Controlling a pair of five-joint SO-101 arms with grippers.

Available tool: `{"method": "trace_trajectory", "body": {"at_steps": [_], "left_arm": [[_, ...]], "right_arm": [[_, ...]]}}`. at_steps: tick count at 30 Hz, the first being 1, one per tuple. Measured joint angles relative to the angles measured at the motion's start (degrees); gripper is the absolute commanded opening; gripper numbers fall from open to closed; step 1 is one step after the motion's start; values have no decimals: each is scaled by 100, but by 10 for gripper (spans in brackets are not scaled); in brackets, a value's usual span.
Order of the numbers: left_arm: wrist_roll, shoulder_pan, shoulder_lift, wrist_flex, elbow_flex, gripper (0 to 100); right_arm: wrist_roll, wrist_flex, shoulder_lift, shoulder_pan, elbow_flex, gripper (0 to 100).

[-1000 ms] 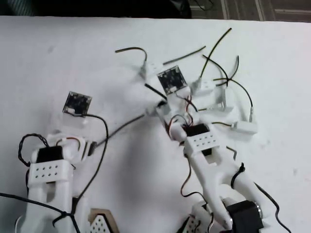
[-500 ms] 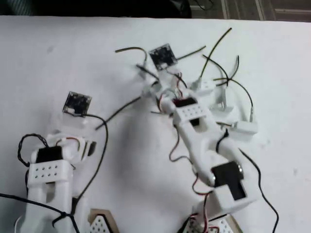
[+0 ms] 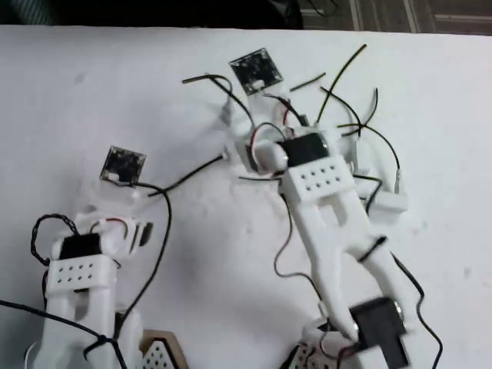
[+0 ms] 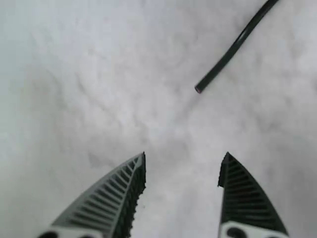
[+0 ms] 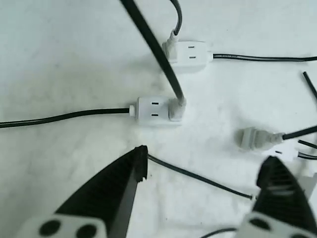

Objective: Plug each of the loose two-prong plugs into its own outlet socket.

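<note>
In the right wrist view, a white outlet socket [image 5: 152,109] lies on the table with a plug [image 5: 175,108] seated in it, its black cord rising away. Beyond it lies a second socket [image 5: 192,53], also with a plug [image 5: 171,47] at one end. A loose grey-white plug [image 5: 252,138] rests on its side close to one finger. My right gripper [image 5: 204,156] hangs open above the table just short of the near socket, holding nothing. My left gripper [image 4: 184,156] is open over bare white table, a cut black cable end [image 4: 198,89] ahead of it.
From above, the right arm [image 3: 319,181] stretches over the tangle of black cords [image 3: 361,123] at the table's far middle. A white plug block [image 3: 387,203] lies to its right. The left arm [image 3: 81,269] sits near the front left. A long black cord [image 3: 188,173] runs between the arms.
The right arm has swung out toward the far side of the table, bringing its gripper over the sockets. The long black cord shifted the same way. The left arm kept still.
</note>
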Motion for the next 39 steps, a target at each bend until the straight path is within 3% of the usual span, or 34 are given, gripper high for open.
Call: {"method": "trace_trajectory", "body": {"at_steps": [5,7,12,18,27,39], "left_arm": [[0,0,0,-176,35,65],[0,0,0,-193,35,17],[0,0,0,-193,35,23],[0,0,0,-193,35,23],[0,141,-141,-193,70,22],[-255,870,-2848,-123,1600,23]], "right_arm": [[0,835,-633,-9,0,9],[0,1081,-747,-18,0,37],[-105,1310,-1196,-18,580,18],[-1046,1284,-2585,-229,1969,17],[-1143,167,-4580,-273,4633,17],[-1143,-862,-6462,-273,6743,17]]}}
